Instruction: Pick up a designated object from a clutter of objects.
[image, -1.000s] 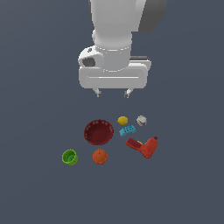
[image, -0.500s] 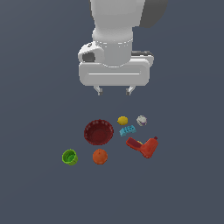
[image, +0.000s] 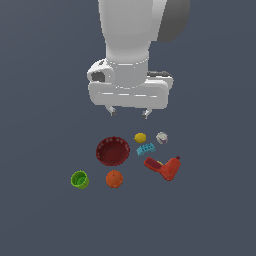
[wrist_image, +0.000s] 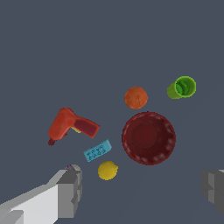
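Note:
The orange ball (image: 114, 178) lies on the dark floor between the green cup (image: 79, 179) and the red drill (image: 165, 167), just in front of the dark red fluted bowl (image: 113, 151). My gripper (image: 130, 113) hangs open and empty high above the far side of the clutter, apart from everything. In the wrist view the orange ball (wrist_image: 136, 97) sits beside the bowl (wrist_image: 148, 138), well away from my gripper (wrist_image: 142, 190), whose fingers (wrist_image: 70, 192) stand wide apart.
A yellow lemon (image: 140, 137), a blue studded brick (image: 146, 149) and a whitish ball (image: 161, 137) lie on the far side of the clutter. In the wrist view the lemon (wrist_image: 107, 170) and brick (wrist_image: 97, 150) lie nearest my fingers, and the green cup (wrist_image: 181, 87) is farthest.
My gripper has come down a little toward the clutter and stays open. The objects have not moved.

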